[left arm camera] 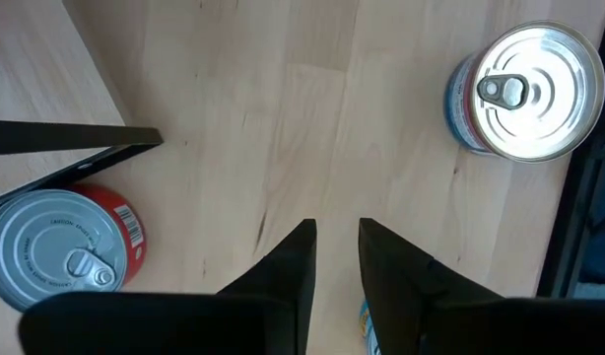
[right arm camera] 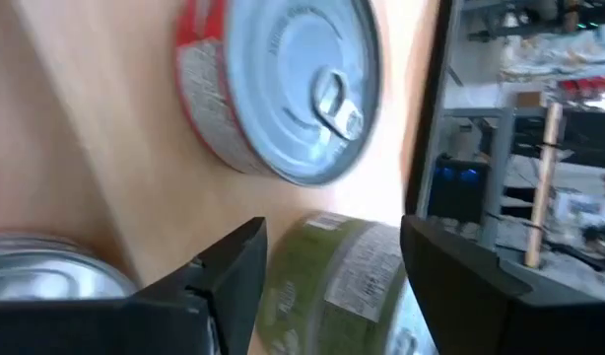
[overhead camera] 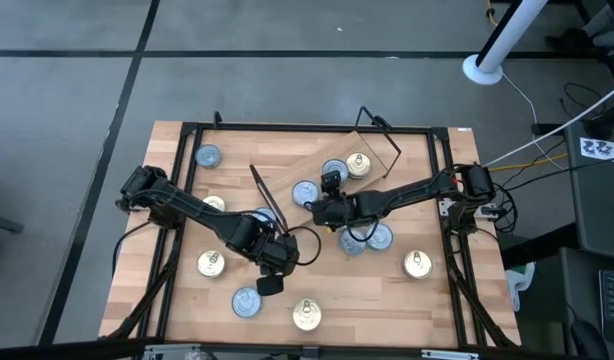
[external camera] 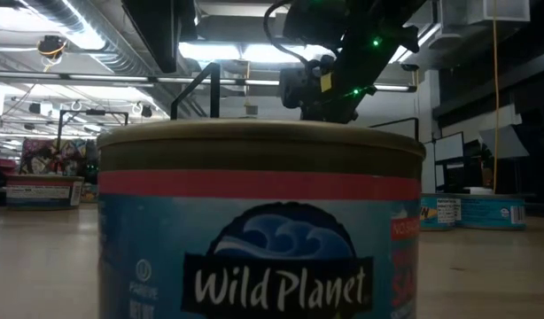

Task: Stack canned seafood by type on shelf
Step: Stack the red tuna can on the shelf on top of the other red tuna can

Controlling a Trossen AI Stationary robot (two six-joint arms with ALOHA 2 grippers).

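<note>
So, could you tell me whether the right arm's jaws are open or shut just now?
Open. In its wrist view the right gripper shows a wide gap, with a green-labelled tin lying between the jaws, not visibly clamped.

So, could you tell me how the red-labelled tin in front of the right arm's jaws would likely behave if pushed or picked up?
The red-labelled tin looks like rigid metal, so it should hold its shape under a squeeze. Short, wide and standing flat on the wooden table, it would probably slide rather than tip. Its smooth round wall may slip in the jaws, and a green-labelled tin close by could get nudged.

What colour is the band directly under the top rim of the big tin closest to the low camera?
Red, above a blue label, on the short round tin; the low view shows it best.
</note>
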